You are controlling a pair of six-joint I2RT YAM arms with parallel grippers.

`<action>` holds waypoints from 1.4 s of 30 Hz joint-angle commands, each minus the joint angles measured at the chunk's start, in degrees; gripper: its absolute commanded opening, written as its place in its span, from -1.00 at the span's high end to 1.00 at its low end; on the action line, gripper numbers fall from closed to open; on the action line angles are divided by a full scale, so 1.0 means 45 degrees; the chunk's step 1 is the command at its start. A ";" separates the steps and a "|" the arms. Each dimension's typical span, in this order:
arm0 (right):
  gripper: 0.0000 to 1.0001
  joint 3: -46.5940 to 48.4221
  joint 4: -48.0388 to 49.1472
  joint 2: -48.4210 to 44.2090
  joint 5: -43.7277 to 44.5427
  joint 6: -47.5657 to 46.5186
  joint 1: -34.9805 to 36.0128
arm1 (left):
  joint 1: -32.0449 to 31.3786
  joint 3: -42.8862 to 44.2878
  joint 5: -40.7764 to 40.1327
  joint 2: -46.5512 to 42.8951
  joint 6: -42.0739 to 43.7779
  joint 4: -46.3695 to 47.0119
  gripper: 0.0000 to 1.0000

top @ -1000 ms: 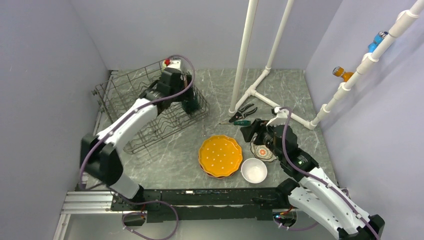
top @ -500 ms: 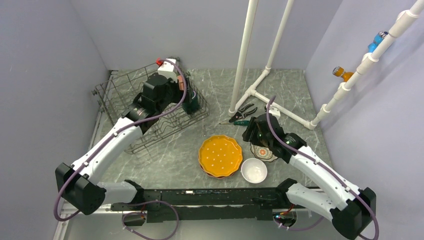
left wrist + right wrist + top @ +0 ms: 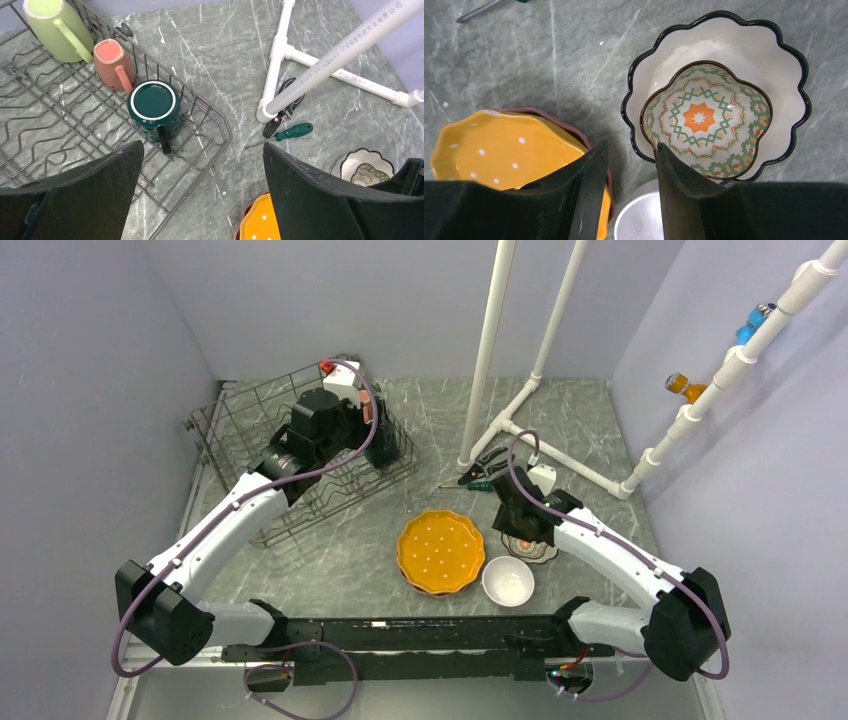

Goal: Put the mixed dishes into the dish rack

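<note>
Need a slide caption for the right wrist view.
Open right gripper poised over the patterned bowl rim, beside stacked orange plates and a white bowl.

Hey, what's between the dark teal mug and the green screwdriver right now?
In the left wrist view, only the dish rack's wire wall and bare marble table separate the dark teal mug from the green screwdriver.

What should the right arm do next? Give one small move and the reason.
Probably lower the right gripper a little and close: its open jaws stand either side of the rim of the patterned scalloped bowl, which is not yet gripped.
</note>
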 commanded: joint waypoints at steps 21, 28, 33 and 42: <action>0.52 -0.1327 0.2224 0.2220 0.1146 -0.0131 -0.0049 | -0.0023 0.0781 0.0455 0.0451 0.0040 0.0003 -0.89; 0.81 -0.1463 0.2342 0.1353 0.1499 -0.0623 -0.0059 | 0.0068 0.0880 0.0688 0.0759 -0.0016 -0.0025 -0.86; 1.00 -0.1309 0.2067 0.0165 0.1865 -0.0787 -0.0061 | 0.0099 0.0938 0.0875 0.0984 -0.0093 -0.0081 -0.84; 1.00 -0.0660 0.1865 -0.2052 0.1846 -0.0815 -0.0111 | 0.0084 0.0954 0.1499 0.1264 -0.0239 -0.0014 -0.85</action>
